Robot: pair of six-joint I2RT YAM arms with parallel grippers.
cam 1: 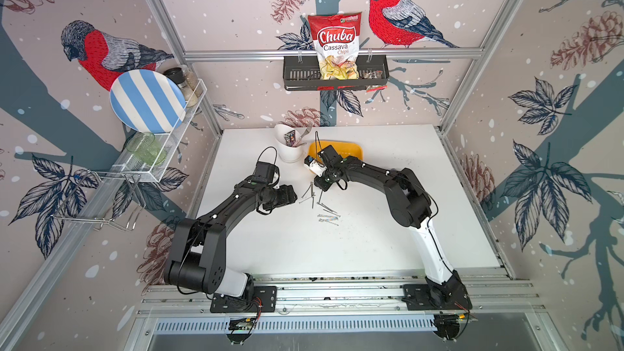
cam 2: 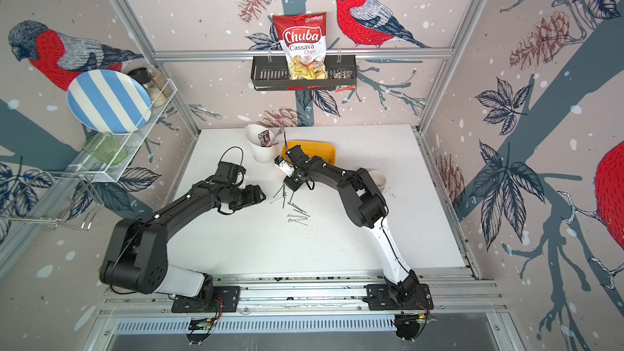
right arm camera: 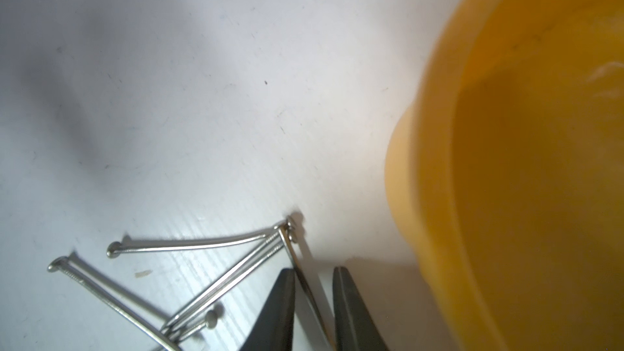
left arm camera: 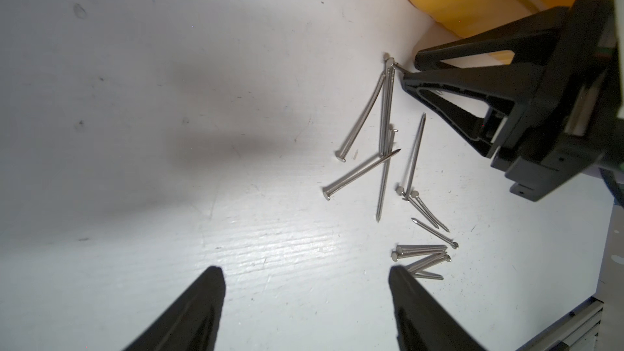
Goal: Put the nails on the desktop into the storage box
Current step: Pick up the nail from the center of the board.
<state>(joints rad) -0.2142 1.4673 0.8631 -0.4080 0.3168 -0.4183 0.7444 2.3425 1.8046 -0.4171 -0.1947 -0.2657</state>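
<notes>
Right gripper [right arm camera: 313, 270] straddled one nail [right arm camera: 296, 254] from the nails [left arm camera: 363, 172] scattered on the desk [left arm camera: 169, 62], just beside the yellow box [right arm camera: 422, 163], so the carry looked short. Couldn't tell if it pinched. Left gripper [left arm camera: 305, 269] hung spread, empty, parked clear.

The desktop [cam 1: 388, 231] is carrying scattered nails [cam 1: 320, 207] near its middle, while the yellow storage box [cam 1: 351, 150] and a white cutlery cup [cam 1: 287, 151] are sitting side by side near its far edge.

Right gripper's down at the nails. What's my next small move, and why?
Probably close the right gripper fully: one nail lies between its fingers, with a gap showing beside it. The box is close by for the drop.
</notes>
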